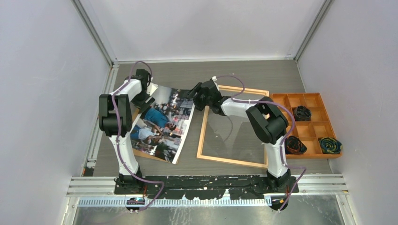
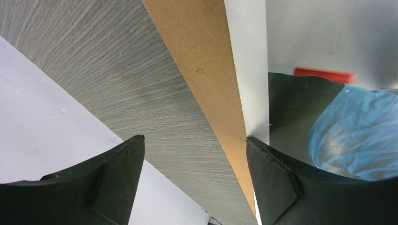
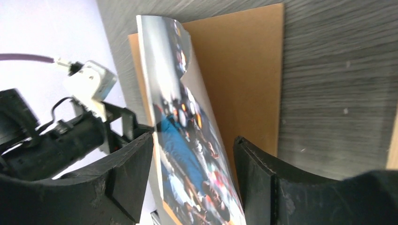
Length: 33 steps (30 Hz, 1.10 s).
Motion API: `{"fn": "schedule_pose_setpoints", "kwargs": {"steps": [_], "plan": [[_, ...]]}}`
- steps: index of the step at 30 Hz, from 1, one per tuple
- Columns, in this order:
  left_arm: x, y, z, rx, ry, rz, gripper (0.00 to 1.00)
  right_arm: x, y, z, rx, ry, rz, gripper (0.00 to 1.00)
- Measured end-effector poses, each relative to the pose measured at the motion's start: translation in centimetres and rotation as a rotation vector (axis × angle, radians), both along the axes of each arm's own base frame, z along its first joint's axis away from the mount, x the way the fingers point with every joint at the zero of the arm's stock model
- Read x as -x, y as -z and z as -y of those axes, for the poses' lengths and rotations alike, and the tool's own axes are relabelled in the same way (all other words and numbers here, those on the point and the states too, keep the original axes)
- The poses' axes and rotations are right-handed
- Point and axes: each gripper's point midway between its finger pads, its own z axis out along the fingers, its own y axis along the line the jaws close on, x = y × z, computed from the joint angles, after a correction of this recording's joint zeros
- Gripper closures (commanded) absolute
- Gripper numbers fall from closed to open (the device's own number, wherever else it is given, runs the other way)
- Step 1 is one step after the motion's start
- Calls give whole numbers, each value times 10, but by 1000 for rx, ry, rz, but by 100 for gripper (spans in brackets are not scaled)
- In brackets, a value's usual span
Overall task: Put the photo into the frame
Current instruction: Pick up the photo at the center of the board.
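The photo [image 1: 162, 122] lies left of centre on a brown board [image 3: 248, 70], tilted. Its upper right part curls up off the board. My right gripper [image 1: 192, 93] is at that raised corner. In the right wrist view the photo [image 3: 187, 154] stands between the open jaws of the right gripper [image 3: 193, 136], close to the left finger, with a gap at the right one. My left gripper [image 1: 145, 97] is at the photo's upper left corner. It is open over bare table [image 2: 195, 138], its right fingertip [image 2: 256, 150] at the white margin [image 2: 246, 56]. The light-wood frame [image 1: 203, 133] lies flat to the right.
An orange compartment tray [image 1: 300, 94] stands at the right, holding dark coiled items [image 1: 302, 112]. White walls enclose the table on three sides. The left wall is close to my left gripper.
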Motion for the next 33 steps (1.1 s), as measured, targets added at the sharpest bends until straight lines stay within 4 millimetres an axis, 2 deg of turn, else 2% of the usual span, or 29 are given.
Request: {"fn": "schedule_pose_setpoints", "kwargs": {"steps": [4, 7, 11, 15, 19, 22, 25, 27, 29, 31, 33], "plan": [[0, 0, 0, -4, 3, -1, 19, 4, -25, -1, -12, -13, 42, 41], [0, 0, 0, -6, 4, -1, 19, 7, -34, 1, 21, -16, 66, 57], [0, 0, 0, -7, 4, 0, 18, 8, -34, 4, 86, -20, 77, 81], [0, -2, 0, -7, 4, 2, 14, 7, -35, 7, 157, -28, 81, 85], [0, -4, -2, 1, -1, 8, 9, 2, -41, 9, 221, -45, 106, 99], [2, -7, -3, 26, -10, 0, 1, -1, -46, 12, 267, -60, 123, 99], [8, -18, -6, 57, -24, -5, 0, -7, -54, 22, 301, -76, 144, 99], [9, -33, -10, 67, -34, 14, 0, -9, -62, 37, 318, -78, 145, 99], [9, -52, -11, 78, -39, 48, 0, -14, -79, 62, 341, -65, 147, 99], [7, -73, -12, 87, -41, 92, 0, -19, -111, 104, 389, -24, 154, 99], [5, -90, -9, 101, -36, 132, 0, -22, -153, 142, 423, 38, 195, 99]]}}
